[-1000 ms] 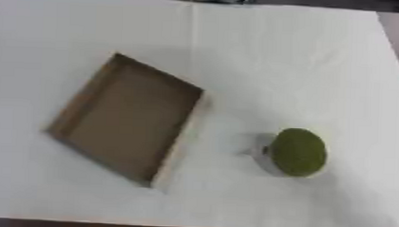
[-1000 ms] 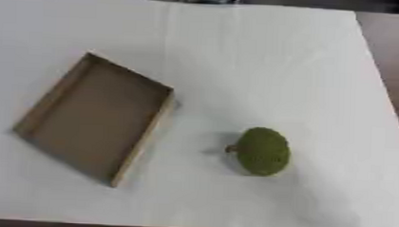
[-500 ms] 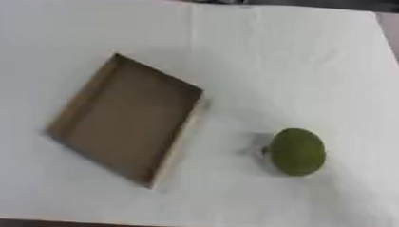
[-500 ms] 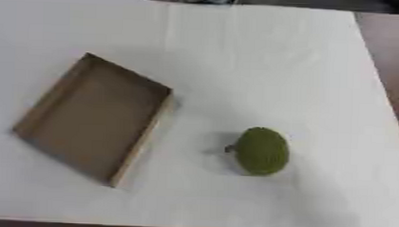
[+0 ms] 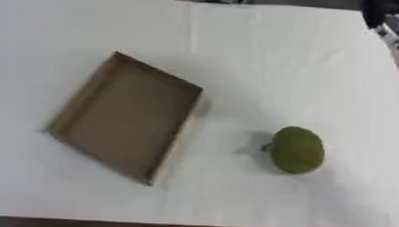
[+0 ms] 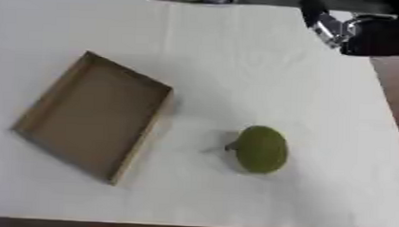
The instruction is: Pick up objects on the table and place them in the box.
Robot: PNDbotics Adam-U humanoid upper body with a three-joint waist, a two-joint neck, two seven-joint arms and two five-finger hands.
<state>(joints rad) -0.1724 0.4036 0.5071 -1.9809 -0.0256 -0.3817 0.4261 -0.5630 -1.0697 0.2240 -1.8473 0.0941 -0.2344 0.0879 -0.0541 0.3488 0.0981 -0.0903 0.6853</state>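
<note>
Green fruit [image 5: 296, 150], brown box [image 5: 125, 116]

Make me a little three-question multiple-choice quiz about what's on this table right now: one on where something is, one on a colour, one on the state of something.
1. Where does the round fruit lie relative to the box?
A. inside it
B. on the cloth to the robot's right of it
C. behind it at the far edge

2. What colour is the fruit?
A. green
B. red
C. yellow

3. What state is the box in?
A. shut with a lid
B. open and holding the fruit
C. open with nothing in it

Answers:
1. B: the fruit rests on the white cloth, apart from the box's right wall.
2. A: its skin is olive green all over.
3. C: only the bare brown floor of the box shows.

A dark robot arm shows at the upper right corner in the right eye view, away from both things.
</note>
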